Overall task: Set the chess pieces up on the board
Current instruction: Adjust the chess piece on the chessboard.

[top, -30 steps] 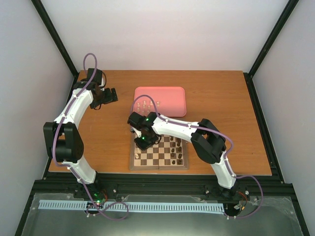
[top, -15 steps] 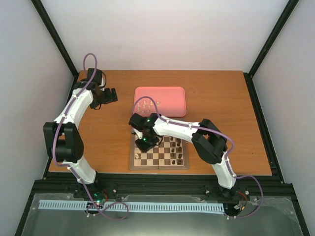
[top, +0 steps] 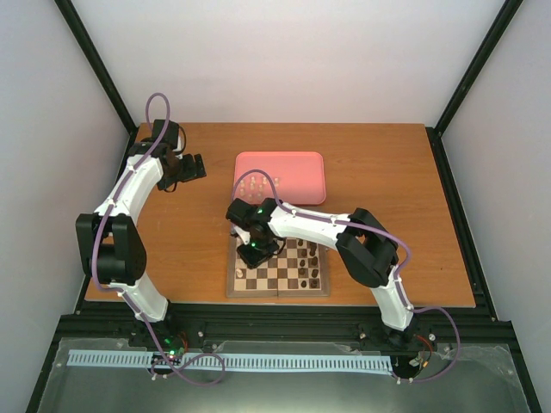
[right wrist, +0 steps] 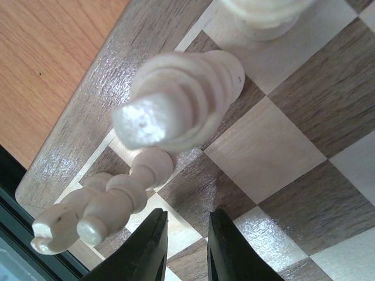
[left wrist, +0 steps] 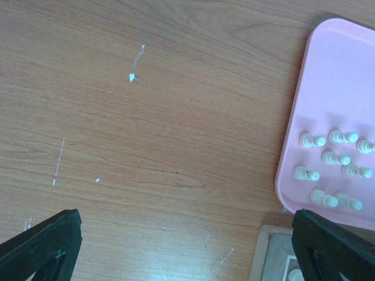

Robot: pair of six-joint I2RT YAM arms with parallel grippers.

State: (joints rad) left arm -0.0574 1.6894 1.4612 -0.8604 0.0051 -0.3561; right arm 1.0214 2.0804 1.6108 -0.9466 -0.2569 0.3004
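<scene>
Right tool (right wrist: 183,243) low over board (top: 277,284), fingers nearly together, left tool (top: 191,167) raised

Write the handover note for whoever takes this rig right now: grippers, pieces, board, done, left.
Left gripper: open, parked above bare table beside the pink tray, holding nothing.
Right gripper: fingers nearly closed, empty, low over the board near its left edge.
Done: a few cream pieces stand on the board's left side; dark pieces stand on its right.
Left: about eight cream pieces in tray must go to the board.
</scene>
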